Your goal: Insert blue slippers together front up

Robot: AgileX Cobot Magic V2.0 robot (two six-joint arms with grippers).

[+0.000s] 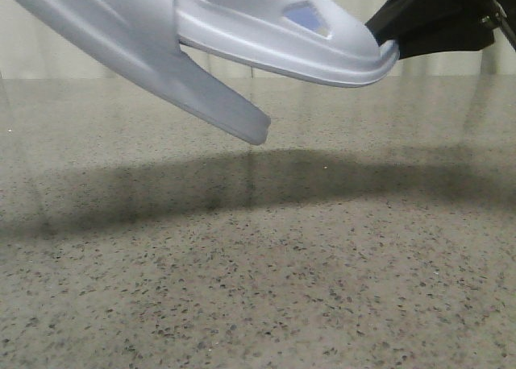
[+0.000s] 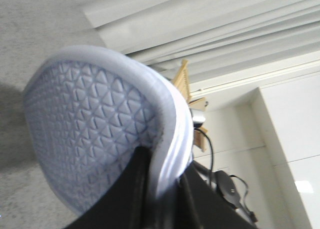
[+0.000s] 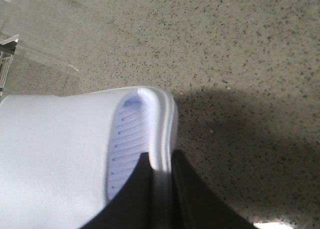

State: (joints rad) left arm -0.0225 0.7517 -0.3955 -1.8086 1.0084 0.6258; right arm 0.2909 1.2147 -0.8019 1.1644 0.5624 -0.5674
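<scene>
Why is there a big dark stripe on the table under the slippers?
Front view: it is the shadow the raised blue slippers cast on the speckled table. Right wrist view: the same dark patch lies beside the slipper that the right hand pinches. Left wrist view: the sole is near and a bit soft, gripped by the left hand.

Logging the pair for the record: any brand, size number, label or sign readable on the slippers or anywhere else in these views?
None readable in any view.
Slipper sole: only a moulded triangle tread, no letters or size.
Slipper footbed: plain ribs, no text.
Slippers in the front view: plain straps with cut-outs, no logo.
Table: speckled stone, no markings.
</scene>
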